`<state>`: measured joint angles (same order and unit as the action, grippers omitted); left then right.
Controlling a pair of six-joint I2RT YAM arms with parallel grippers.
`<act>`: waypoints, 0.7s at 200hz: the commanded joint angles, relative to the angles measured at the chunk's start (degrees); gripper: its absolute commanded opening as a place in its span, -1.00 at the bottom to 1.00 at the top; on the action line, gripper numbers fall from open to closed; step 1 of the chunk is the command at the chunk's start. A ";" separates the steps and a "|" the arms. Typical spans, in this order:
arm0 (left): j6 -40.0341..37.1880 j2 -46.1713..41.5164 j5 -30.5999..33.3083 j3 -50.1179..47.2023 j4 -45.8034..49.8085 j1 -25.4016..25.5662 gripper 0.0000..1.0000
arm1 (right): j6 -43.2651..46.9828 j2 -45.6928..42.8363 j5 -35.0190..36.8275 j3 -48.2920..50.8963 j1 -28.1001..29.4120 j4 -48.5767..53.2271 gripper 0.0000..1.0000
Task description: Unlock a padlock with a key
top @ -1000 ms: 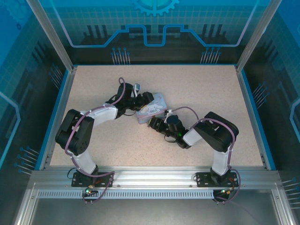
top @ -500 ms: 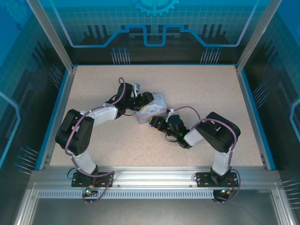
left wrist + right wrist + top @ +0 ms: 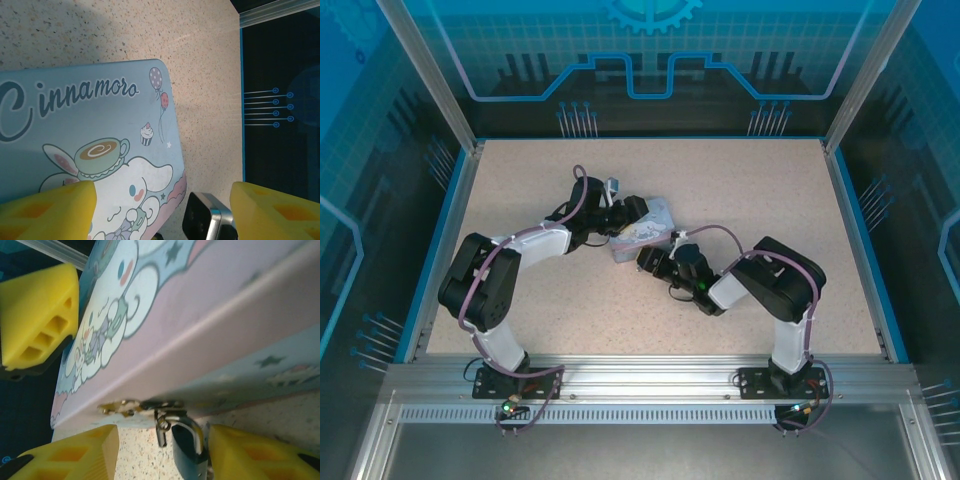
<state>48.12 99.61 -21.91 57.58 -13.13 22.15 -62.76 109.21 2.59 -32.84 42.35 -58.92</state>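
— At the middle of the worktop [image 3: 770,200], what is lying between the two arms?

— A pale blue rectangular tin [image 3: 653,222] with a cartoon lid is lying there. The left gripper [image 3: 632,212] is reaching it from the left, and the right gripper [image 3: 650,262] is pointing at its near long side.

— Where is the padlock sitting?

— The padlock [image 3: 186,452] is hanging low against the tin's near side wall, close to the worktop. Its thin shackle [image 3: 192,427] is passing through the metal clasp [image 3: 120,407] under the lid's edge. A small silvery piece [image 3: 161,432] is dangling beside the shackle and is too small to identify.

— How are the right fingers standing?

— The right fingers [image 3: 70,452] are standing apart with the padlock between them. The dark body is lying just beside one finger, possibly touching it, while a clear gap is showing on the other side. Nothing is being clamped.

— And the left fingers?

— The left fingers [image 3: 55,205] are standing wide apart. In the left wrist view, one is sitting over the printed lid. The other is hanging over bare worktop past the tin's rounded corner, so the tin's short edge is running between them. Whether the first finger is pressing on the lid cannot be told.
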 commanded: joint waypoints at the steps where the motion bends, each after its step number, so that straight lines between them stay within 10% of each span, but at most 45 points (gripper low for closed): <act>1: 0.99 0.23 0.12 -1.33 -0.13 0.39 0.44 | -1.40 0.93 -0.13 1.19 1.81 4.71 -0.03; 140: 1.19 0.04 0.55 -1.60 -0.28 0.36 0.44 | -4.12 0.74 1.20 1.49 3.17 6.71 -0.50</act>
<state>48.42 99.61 -21.91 57.17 -13.87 22.13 -65.76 109.16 4.14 -32.47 43.99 -56.69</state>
